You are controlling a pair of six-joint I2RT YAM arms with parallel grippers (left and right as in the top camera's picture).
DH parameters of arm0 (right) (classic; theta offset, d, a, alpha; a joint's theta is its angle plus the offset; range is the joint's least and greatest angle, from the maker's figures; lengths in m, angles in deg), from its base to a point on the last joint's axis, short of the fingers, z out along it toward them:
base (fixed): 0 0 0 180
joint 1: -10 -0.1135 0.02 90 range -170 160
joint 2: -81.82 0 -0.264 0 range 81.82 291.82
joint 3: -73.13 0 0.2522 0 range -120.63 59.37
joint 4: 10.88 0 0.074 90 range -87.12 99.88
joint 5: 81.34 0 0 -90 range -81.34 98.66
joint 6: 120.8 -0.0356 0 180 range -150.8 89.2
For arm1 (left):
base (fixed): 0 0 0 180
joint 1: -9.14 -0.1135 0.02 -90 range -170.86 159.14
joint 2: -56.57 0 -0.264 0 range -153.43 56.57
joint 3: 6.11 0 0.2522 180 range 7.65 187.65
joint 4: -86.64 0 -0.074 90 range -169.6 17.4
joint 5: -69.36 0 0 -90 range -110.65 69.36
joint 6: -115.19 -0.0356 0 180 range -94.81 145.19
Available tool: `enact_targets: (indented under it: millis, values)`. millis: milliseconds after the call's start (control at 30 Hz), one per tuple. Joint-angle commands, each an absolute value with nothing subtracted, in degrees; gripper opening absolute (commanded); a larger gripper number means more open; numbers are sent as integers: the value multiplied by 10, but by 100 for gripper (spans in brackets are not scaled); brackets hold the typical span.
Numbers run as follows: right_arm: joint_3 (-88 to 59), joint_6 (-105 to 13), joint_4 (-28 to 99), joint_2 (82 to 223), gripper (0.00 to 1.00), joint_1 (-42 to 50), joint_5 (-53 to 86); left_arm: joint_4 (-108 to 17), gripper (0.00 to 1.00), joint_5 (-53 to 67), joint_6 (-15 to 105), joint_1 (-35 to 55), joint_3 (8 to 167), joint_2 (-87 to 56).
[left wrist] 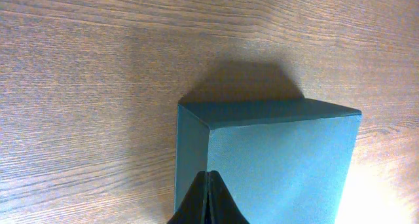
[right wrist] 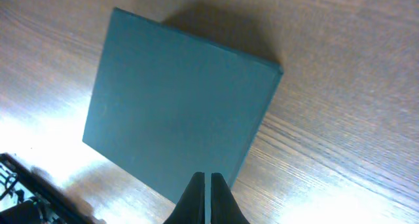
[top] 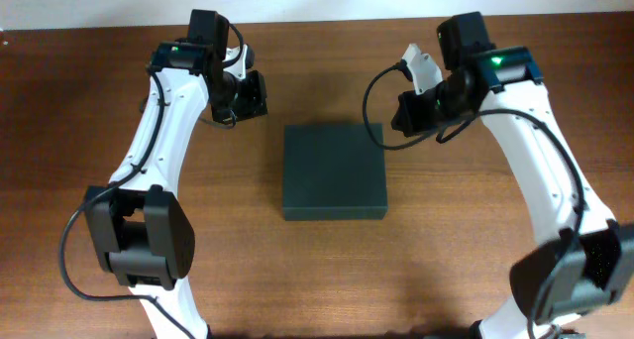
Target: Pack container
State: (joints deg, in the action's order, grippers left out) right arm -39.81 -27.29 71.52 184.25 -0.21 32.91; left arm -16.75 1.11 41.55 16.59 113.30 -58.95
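The container [top: 334, 170] is a dark green-black matte box lying flat and closed in the middle of the wooden table. It also shows in the left wrist view [left wrist: 281, 158] and in the right wrist view [right wrist: 177, 106]. My left gripper [top: 248, 96] is shut and empty, raised behind the box's far left corner [left wrist: 208, 175]. My right gripper [top: 406, 116] is shut and empty, raised beside the box's far right corner [right wrist: 206, 177]. Neither gripper touches the box.
The wooden table [top: 119, 101] stretches around the box on all sides. The arm bases stand at the front left [top: 139, 235] and front right [top: 575, 270]. Cables show at the lower left of the right wrist view [right wrist: 19, 185].
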Motion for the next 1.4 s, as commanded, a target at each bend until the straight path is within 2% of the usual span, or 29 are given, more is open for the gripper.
enact_targets:
  millis: [0, 33, 67, 100, 133, 367, 567, 733, 900, 1100, 1367]
  values:
    - [-407, -265, 717, 1795, 7, -5, 317, -163, 11, 3, 405, 167, 1145, -565]
    - [-407, -266, 717, 1789, 36, -5, 317, -160, 22, 3, 405, 167, 1145, -564]
    - [-407, -268, 717, 1785, 96, -5, 317, -156, 47, 3, 405, 167, 1145, -563]
    - [-407, -267, 717, 1781, 99, -5, 317, -151, 80, 3, 405, 167, 1145, -562]
    - [-407, -267, 721, 1780, 99, -5, 317, -143, 99, 3, 405, 167, 1145, -561]
    - [-407, -289, 739, 1776, 99, -5, 326, -81, 99, 16, 405, 167, 1148, -560]
    - [-407, -217, 770, 1743, 99, -5, 326, -67, 99, 15, 374, 167, 1148, -522]
    - [-406, -161, 823, 1687, 99, -5, 326, -53, 99, -14, 360, 168, 1148, -432]
    - [-402, -130, 849, 1597, 99, -5, 326, 1, 99, -66, 360, 168, 1148, -322]
    - [-365, -121, 850, 1462, 99, -5, 323, 25, 99, -72, 360, 174, 1119, -194]
    - [-206, -118, 849, 1255, 99, -5, 332, 11, 99, -83, 372, 174, 966, -8]
